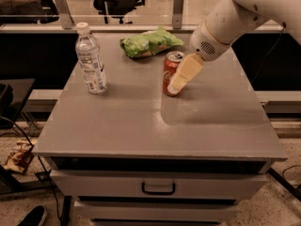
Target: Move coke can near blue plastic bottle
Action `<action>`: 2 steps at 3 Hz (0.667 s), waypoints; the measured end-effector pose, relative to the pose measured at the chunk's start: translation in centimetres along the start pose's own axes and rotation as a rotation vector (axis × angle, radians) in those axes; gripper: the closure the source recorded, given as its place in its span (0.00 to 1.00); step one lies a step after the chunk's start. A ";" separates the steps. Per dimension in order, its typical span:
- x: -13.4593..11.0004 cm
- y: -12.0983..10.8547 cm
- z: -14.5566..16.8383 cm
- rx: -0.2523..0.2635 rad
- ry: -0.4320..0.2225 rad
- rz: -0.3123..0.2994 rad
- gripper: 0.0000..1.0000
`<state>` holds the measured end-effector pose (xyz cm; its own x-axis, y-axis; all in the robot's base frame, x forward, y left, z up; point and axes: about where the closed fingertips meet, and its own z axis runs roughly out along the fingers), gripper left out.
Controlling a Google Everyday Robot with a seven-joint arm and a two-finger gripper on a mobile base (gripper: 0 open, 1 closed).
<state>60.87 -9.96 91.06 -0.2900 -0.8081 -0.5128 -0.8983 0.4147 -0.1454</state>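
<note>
The coke can (168, 71), red with a silver top, stands upright near the middle of the grey table (141, 121). The blue plastic bottle (91, 59), clear with a white cap and pale label, stands upright at the table's left, well apart from the can. My gripper (177, 85), cream-coloured on a white arm, reaches down from the upper right and sits right against the can's right side, partly covering it. The can rests on the table.
A green snack bag (148, 42) lies at the back of the table, just behind the can. A drawer with a dark handle (158, 188) is below the table's front edge. Chairs and a railing stand behind.
</note>
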 end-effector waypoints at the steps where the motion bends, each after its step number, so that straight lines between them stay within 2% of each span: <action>1: -0.5 -0.1 1.2 -0.017 -0.006 -0.006 0.00; 2: -1.4 -0.1 1.9 -0.029 -0.002 -0.029 0.16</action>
<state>62.02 -8.05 90.15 -0.2633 -0.8184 -0.5107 -0.9153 0.3792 -0.1359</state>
